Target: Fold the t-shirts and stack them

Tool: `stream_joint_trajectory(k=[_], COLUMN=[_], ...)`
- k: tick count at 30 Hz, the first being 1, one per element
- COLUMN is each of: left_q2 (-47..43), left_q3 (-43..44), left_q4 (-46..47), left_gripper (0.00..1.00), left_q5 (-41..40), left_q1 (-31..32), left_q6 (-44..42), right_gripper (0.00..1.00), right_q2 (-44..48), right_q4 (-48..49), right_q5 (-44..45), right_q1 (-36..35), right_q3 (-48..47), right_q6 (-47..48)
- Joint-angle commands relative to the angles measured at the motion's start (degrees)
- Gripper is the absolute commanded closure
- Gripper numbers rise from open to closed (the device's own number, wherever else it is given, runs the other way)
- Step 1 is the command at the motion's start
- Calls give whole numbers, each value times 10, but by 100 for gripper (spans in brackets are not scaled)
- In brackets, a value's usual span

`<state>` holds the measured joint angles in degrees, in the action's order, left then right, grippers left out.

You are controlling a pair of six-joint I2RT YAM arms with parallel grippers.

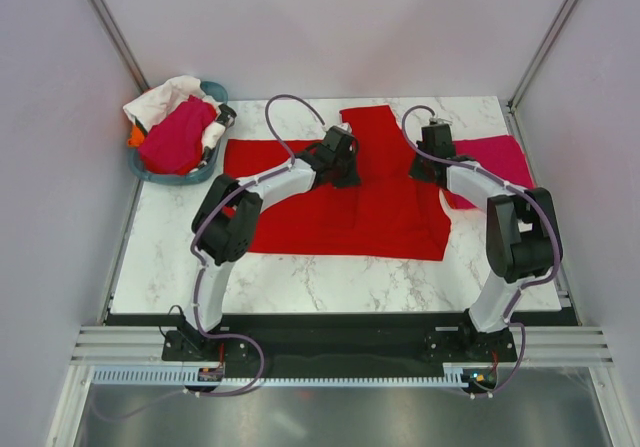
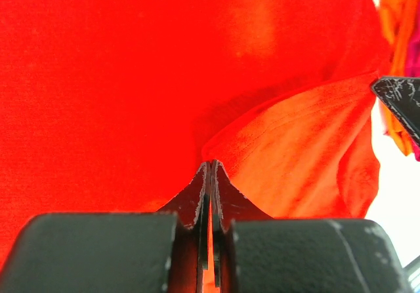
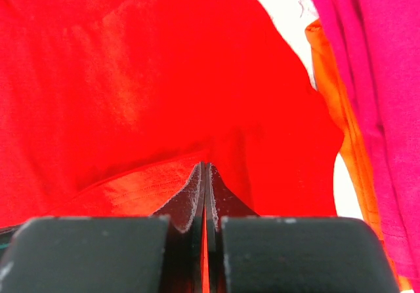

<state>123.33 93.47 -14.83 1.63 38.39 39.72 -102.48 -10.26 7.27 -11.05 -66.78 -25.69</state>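
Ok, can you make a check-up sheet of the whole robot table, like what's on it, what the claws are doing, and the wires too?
Surface: white marble table, partly covered by cloth.
Job's things: red t-shirt spread across the middle; magenta t-shirt at the right edge; heaped shirts in the tub.
Clutter: teal tub at the far left corner.
Claws: left claw and right claw both pinched shut on the red t-shirt.
Cables: purple cables loop off both arms; no snag seen.
Surroundings: plain pale walls; metal frame rails around the table.
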Motion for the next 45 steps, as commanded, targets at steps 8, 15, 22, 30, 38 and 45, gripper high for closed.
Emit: stream_joint_trajectory(k=[8,15,22,30,38,45], left_q2=[-54,-63,-66,-76,-86,-82], left_q3=[-9,-9,-7,-8,-8,4], left_q4=[21,32,37,45,52,56], left_gripper=[98,98,98,98,98,98], left_q5=[-15,-36,-50,-74,-97,-102], left_q1=[5,5,5,4,4,3], left_q6=[-18,-16,-15,-14,-15,-19], right_gripper=[100,100,100,100,100,100], right_q2=[26,22,18,7,0,-9], right_q4=[9,-5,-12,-22,-32,-37], right_q5=[20,26,25,25,23,24], right_q1=[-1,-1,-1,-1,0,-2], right_q3=[-23,-48,-74,-93,-112,-129], right_q6=[0,0,0,2,4,5])
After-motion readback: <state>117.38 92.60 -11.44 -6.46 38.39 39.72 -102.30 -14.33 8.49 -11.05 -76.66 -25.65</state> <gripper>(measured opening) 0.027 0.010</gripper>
